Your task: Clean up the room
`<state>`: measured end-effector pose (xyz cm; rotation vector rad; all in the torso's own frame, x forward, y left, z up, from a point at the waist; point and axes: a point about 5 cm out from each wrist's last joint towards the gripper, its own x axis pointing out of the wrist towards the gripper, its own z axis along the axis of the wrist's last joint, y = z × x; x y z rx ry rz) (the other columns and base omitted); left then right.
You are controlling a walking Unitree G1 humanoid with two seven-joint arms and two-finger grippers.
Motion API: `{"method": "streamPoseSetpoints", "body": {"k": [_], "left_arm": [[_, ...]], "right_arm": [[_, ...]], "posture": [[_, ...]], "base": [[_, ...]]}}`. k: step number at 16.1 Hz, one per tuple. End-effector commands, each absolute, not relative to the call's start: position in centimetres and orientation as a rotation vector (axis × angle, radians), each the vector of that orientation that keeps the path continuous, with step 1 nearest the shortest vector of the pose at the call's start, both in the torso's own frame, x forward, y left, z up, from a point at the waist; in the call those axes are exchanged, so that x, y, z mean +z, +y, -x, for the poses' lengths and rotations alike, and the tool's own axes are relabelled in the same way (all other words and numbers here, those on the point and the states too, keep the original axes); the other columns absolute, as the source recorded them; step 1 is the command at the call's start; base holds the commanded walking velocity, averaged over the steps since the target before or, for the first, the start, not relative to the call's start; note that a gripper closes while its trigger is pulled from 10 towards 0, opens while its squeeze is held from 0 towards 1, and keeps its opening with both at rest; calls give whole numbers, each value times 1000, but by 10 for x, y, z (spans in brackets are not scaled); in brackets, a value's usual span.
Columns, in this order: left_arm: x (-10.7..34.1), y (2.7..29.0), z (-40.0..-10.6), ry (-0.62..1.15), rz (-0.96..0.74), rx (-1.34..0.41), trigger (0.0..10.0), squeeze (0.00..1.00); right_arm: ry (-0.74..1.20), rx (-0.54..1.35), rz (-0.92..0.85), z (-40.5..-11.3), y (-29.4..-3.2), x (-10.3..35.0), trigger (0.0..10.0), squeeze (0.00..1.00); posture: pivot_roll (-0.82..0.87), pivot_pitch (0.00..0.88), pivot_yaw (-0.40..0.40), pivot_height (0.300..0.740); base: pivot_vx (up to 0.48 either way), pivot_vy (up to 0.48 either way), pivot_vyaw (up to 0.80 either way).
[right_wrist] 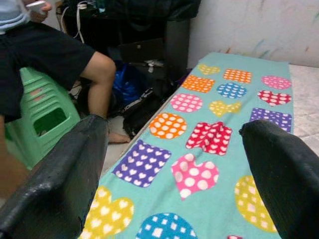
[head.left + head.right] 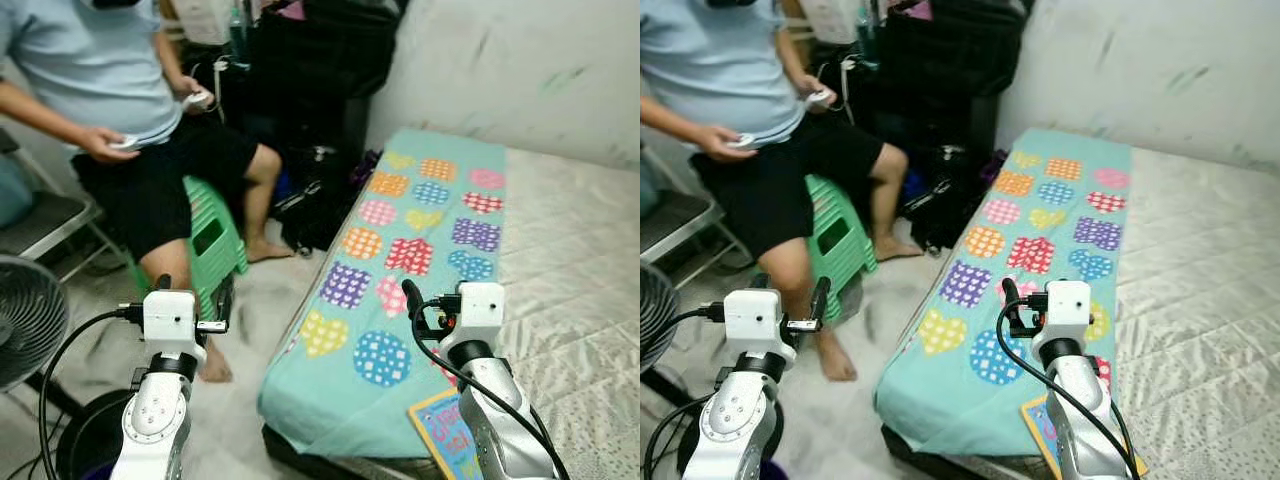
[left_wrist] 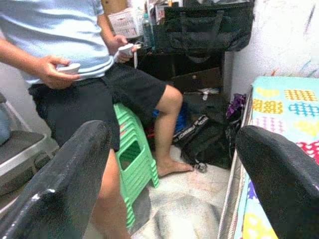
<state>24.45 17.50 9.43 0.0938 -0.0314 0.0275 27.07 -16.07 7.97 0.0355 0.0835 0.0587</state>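
Observation:
A teal blanket (image 2: pixel 410 250) patterned with coloured hearts and squares lies along the left side of a bed (image 2: pixel 580 260). A colourful book (image 2: pixel 445 432) rests at the bed's near corner, partly hidden by my right arm. My right gripper (image 1: pixel 174 174) hovers open over the blanket's near end, nothing between its fingers (image 2: pixel 410 296). My left gripper (image 3: pixel 169 189) is held open over the floor left of the bed, empty, pointing toward a green stool (image 2: pixel 215 235).
A person (image 2: pixel 110 80) sits on the green stool holding controllers, bare feet on the floor. Black bags (image 2: pixel 320 190) are piled by the wall beside the bed. A fan (image 2: pixel 25 320) stands at the left, a dark bin (image 2: pixel 85 440) below my left arm.

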Motion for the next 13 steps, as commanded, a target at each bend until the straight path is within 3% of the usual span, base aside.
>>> {"method": "streamPoseSetpoints", "body": {"k": [1,4,13], "left_arm": [[95,177,-245,-24,-97,27,10000,0],[94,177,-245,-23,-97,26,10000,0],[94,176,-244,-20,-97,20,10000,0]], "right_arm": [[71,68,-30,-272,-160,84,10000,0],[73,69,-28,-272,-160,83,10000,0],[78,70,-28,-271,-160,82,10000,0]], "posture": [[-144,0,16,740],[-144,0,16,740],[-145,0,17,740]], "base": [[-289,0,0],[-266,0,0],[0,0,0]]}}
